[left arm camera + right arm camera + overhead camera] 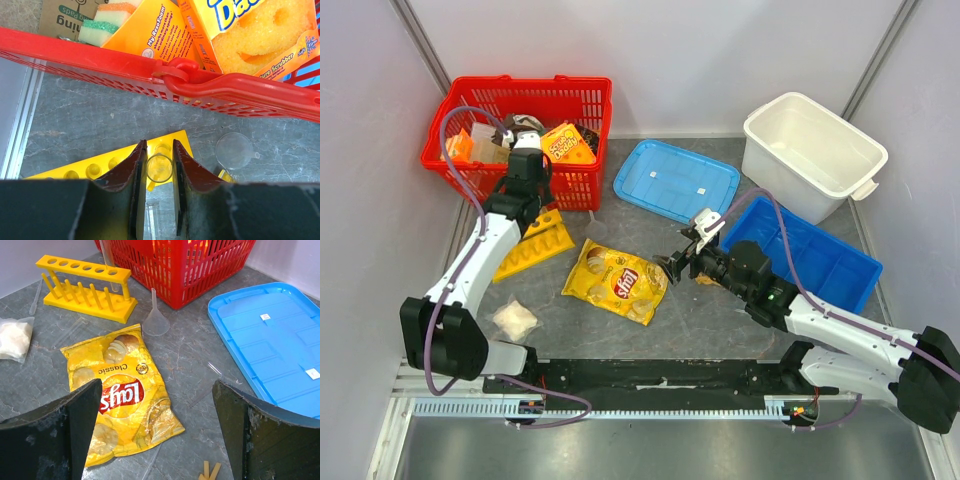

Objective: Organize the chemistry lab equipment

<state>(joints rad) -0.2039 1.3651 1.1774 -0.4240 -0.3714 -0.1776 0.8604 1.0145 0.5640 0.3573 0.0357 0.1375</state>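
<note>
At 10 o'clock in the top view stands the red basket (520, 83). It holds sponge packs (567, 143) and a brown box (60, 15), which only the left wrist view shows clearly. The white bin (810, 150) at 2 o'clock and the blue bin (820, 262) at 3 o'clock both show bare floors. The blue lid (675, 180) lies flat near 12 o'clock, apart from its bin.

The rack (548, 243) stands at 9 o'clock, just in front of the basket. The left gripper (159, 150) is clenched on a clear tube (159, 169), which is upright between the fingers and over the holes of the rack. From above, the arm hides this tube. Whether its bottom sits in a hole, I cannot tell.

The right gripper (688, 245) is spread wide and grasps nothing. It hangs over the table at the right edge of the chips bag (617, 282), which lies in the centre.

The right wrist view shows a clear funnel (156, 322) standing mouth down between the rack and the chips bag; from above it is hardly seen. This view shows also a thin clear rod (215, 369) on the table near the lid, and two small sticks (210, 471) at its lower edge. A pouch (515, 320) of white stuff lies at 8 o'clock.
</note>
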